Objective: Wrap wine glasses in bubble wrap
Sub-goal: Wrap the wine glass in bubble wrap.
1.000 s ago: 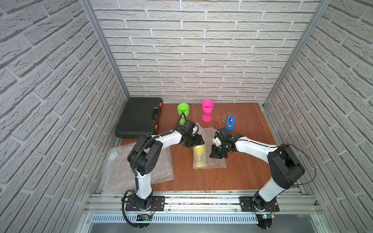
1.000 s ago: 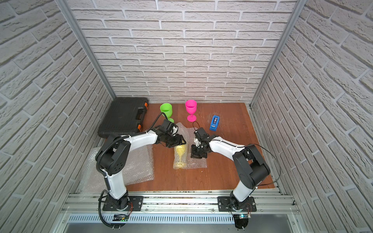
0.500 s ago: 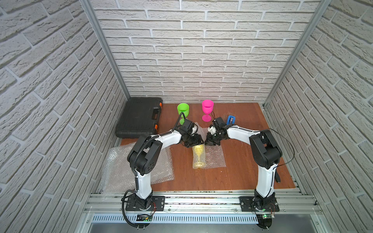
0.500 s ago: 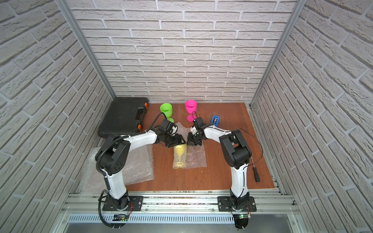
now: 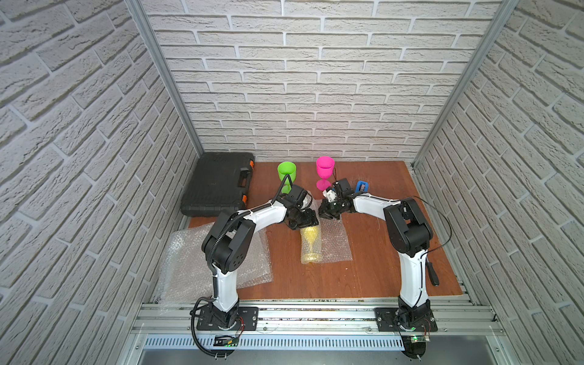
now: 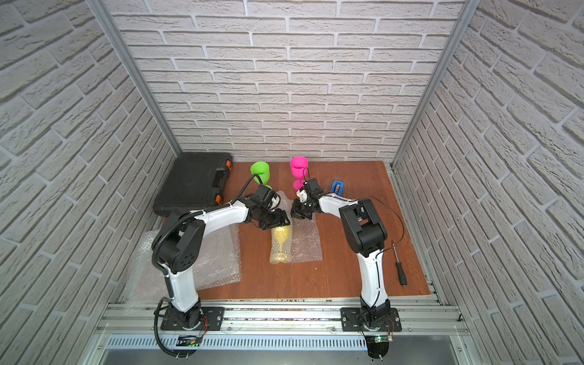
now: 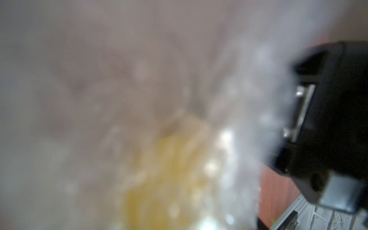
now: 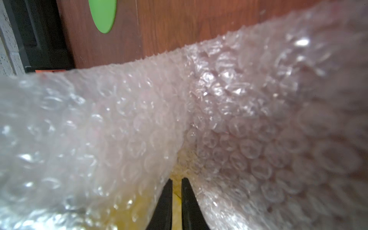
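The yellow wine glass (image 5: 311, 243) lies on its side, rolled in bubble wrap (image 5: 335, 245) at mid-table, seen in both top views. My left gripper (image 5: 307, 221) sits over its far end, closed around the wrapped bowl; its wrist view is filled by blurred bubble wrap (image 7: 239, 119) with yellow showing through, and the fingers are hidden. My right gripper (image 5: 325, 214) meets it from the right. Its fingertips (image 8: 168, 191) stand almost together, poked into a fold of bubble wrap (image 8: 229, 119) over the yellow. The green wine glass (image 5: 287, 172) and pink wine glass (image 5: 325, 167) stand upright at the back.
A black tool case (image 5: 218, 183) lies at the back left. A blue tape dispenser (image 5: 361, 186) stands behind my right arm. Spare bubble wrap sheets (image 5: 189, 262) lie at the front left under my left arm. A screwdriver (image 5: 432, 275) rests near the right edge.
My right gripper has swung from the wrap's right side to its far end, beside the left gripper. The left arm and the wrapped glass have stayed put.
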Motion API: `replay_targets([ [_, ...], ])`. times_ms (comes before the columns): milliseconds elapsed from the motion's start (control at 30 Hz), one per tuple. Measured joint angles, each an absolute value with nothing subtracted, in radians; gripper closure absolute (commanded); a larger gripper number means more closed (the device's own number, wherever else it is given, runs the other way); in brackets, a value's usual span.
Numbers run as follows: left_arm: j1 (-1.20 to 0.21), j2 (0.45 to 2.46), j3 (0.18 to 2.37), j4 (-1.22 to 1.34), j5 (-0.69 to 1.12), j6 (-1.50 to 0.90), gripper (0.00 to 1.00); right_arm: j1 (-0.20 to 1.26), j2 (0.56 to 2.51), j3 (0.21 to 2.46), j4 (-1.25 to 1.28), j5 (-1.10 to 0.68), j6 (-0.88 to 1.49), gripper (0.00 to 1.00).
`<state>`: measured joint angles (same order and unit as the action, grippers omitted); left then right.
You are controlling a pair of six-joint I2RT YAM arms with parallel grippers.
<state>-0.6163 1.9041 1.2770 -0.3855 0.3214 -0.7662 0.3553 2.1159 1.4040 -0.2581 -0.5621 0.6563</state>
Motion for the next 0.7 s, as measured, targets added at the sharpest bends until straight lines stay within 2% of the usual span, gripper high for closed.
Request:
replay_targets([
  [200,-0.631,1.916,1.308,-0.425,0.286,-0.767,0.55,0.353,2.059,1.385,-0.288,-0.506,0.636,0.83],
  [433,-0.647,1.934,1.356,-0.488,0.236,-0.775,0.52,0.35,1.817,1.317,-0.412,-0.398,0.595,0.64],
  [700,-0.661,1.961,1.414,-0.56,0.2,-0.786,0.51,0.382,1.627,1.087,-0.454,-0.481,0.589,0.52],
])
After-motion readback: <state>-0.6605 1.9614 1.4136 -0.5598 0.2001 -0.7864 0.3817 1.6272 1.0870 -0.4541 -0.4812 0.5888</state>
